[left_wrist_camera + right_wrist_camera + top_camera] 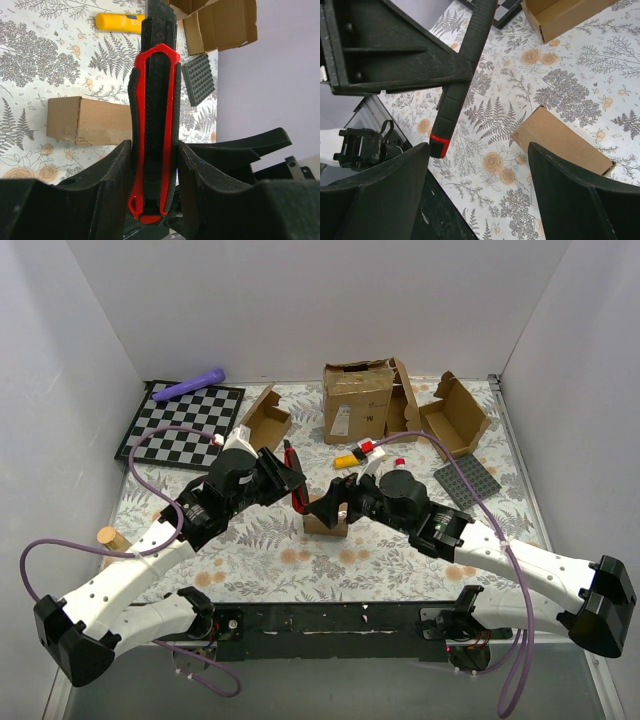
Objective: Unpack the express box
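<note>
text log | yellow tube [120, 22], mid-table toward the far edge: dark print starting "BEY", the rest unclear | white label [340, 421] on large carton [362, 390], by the far edge: print too small to read

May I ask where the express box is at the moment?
Top view: the express box sits mid-table, between the left claw gripping a utility knife and the open right claw.

The top camera looks down from above and behind both arm bases, taking in the whole table [390, 562]. The left wrist camera sits close behind the left fingers [102, 192], facing the far right. The right wrist camera looks steeply down past the right fingers [380, 195] (seemingly leftward). All three share the small brown box [325, 518] [87, 122] [560, 142].
</note>
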